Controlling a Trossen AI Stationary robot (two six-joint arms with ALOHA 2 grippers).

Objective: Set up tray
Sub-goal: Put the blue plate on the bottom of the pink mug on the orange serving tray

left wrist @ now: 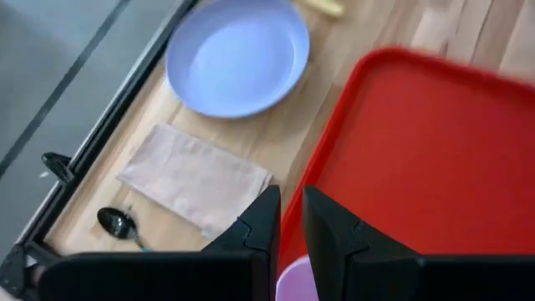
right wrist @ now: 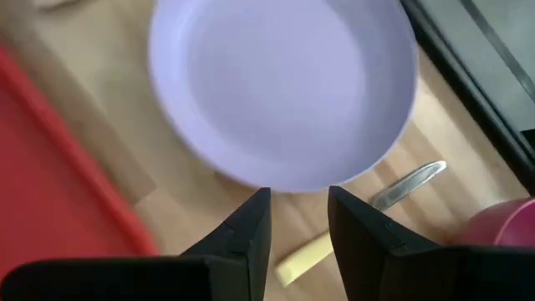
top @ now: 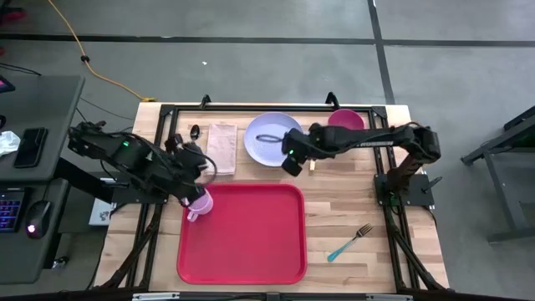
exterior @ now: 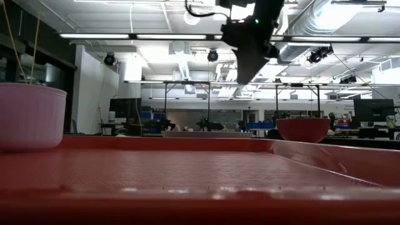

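Observation:
The red tray [top: 251, 242] lies at the table's near middle. A pink cup [top: 199, 203] stands upright on its base in the tray's far left corner; it also shows in the low view [exterior: 31, 115]. My left gripper [left wrist: 291, 224] hovers high above the cup, open by a narrow gap with nothing between its fingers. My right gripper [right wrist: 299, 219] is open and empty above the near edge of the lavender plate [top: 272, 138], which lies flat on the wood beyond the tray.
A beige napkin [top: 221, 146] and a dark spoon [top: 195, 132] lie left of the plate. A pink bowl [top: 345, 119] stands at the far right. A yellow-handled knife [right wrist: 410, 184] lies between plate and bowl. A teal fork [top: 349, 242] lies right of the tray.

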